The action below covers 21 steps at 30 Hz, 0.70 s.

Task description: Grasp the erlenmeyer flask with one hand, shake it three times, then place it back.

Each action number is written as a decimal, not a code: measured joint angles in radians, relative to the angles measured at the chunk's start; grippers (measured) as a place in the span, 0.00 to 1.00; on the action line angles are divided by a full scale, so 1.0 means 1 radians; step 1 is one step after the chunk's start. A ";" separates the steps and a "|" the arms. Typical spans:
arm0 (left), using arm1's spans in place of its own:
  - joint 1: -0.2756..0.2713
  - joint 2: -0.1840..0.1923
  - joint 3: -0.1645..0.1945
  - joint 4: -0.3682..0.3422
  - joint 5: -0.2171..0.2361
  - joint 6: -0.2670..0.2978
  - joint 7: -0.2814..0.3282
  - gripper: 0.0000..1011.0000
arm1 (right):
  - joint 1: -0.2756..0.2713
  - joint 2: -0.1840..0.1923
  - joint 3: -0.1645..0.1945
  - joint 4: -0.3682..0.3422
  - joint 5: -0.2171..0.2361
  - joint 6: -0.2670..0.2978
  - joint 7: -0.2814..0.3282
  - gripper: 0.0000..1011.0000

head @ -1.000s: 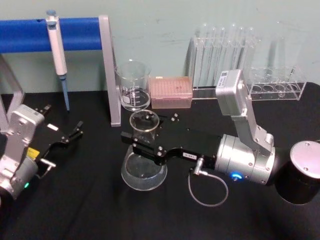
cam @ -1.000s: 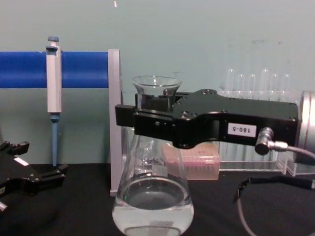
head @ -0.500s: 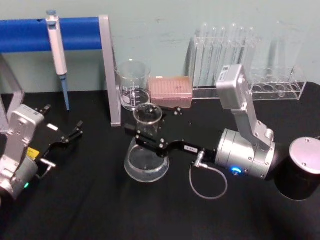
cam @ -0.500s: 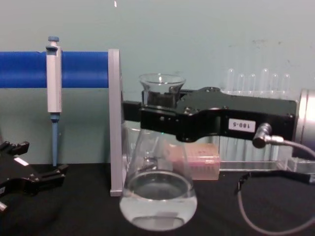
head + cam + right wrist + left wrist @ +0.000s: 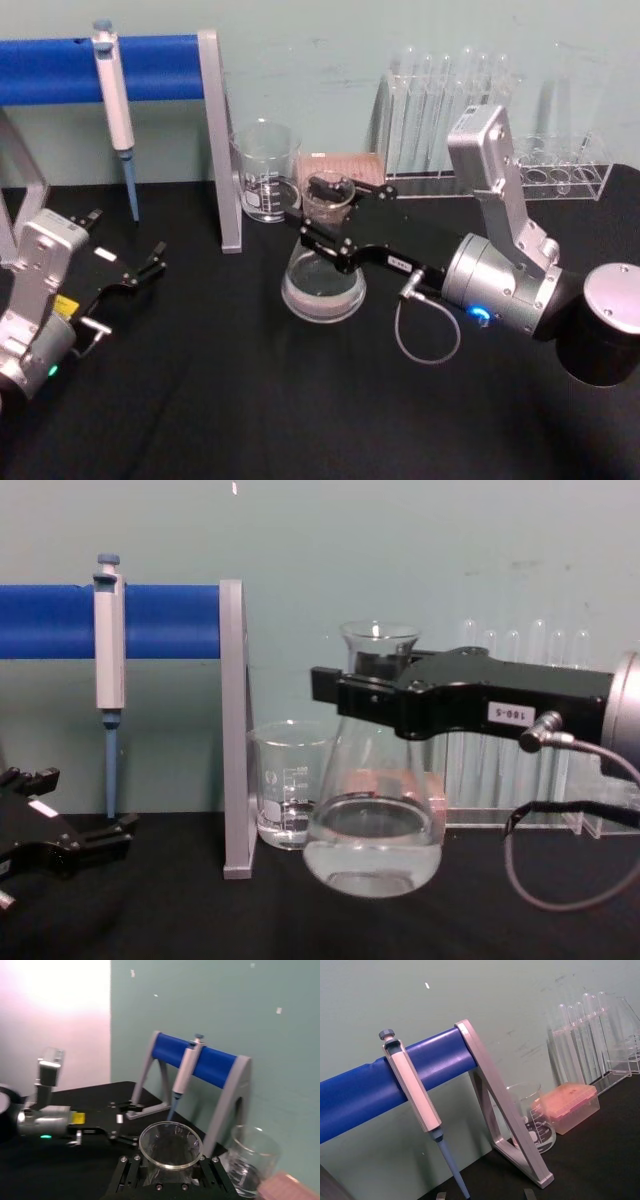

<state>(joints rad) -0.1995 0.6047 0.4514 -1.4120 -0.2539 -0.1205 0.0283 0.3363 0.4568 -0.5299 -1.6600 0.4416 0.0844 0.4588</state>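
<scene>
Gripping from the right side, the black flat-jawed right gripper [image 5: 372, 692] is closed on the narrow neck of the clear glass conical erlenmeyer flask [image 5: 372, 845], just under its flared rim. That hold makes sense: the neck is the one part slim enough for flat jaws, and the flare above them should keep the glass from slipping down. The flask hangs clear of the black cloth-covered table [image 5: 200, 400], over its middle and toward the back edge. It is near the straight-sided clear glass beaker [image 5: 290, 792] but apart from it. With the wide base off the surface and free to swing, I judge the shaking to be under way or about to begin. Clear liquid sits low in the base, well below the neck, which suits a brisk shake without spilling. The beaker close by is the thing to mind. Near the table's left edge the black left gripper [image 5: 135, 272] rests with its fingers spread, holding nothing, out of the way.
</scene>
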 joint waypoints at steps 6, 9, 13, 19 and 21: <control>0.000 0.000 0.000 0.000 0.000 0.000 0.000 0.99 | -0.003 -0.018 0.031 0.018 -0.022 0.002 -0.040 0.45; 0.000 0.000 0.000 0.000 0.000 0.000 0.000 0.99 | -0.005 -0.026 0.043 0.025 -0.031 0.003 -0.057 0.45; 0.000 0.000 0.000 0.000 0.000 0.000 0.000 0.99 | -0.007 -0.039 0.067 0.036 -0.045 0.008 -0.084 0.45; 0.000 0.000 0.000 0.000 0.000 0.000 0.000 0.99 | -0.016 -0.057 0.098 0.044 -0.065 0.014 -0.124 0.45; 0.000 0.000 0.000 0.000 0.000 0.000 0.000 0.99 | -0.018 -0.064 0.110 0.048 -0.074 0.016 -0.139 0.45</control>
<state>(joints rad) -0.1995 0.6047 0.4514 -1.4120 -0.2539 -0.1205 0.0283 0.3178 0.3926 -0.4203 -1.6119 0.3679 0.1007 0.3194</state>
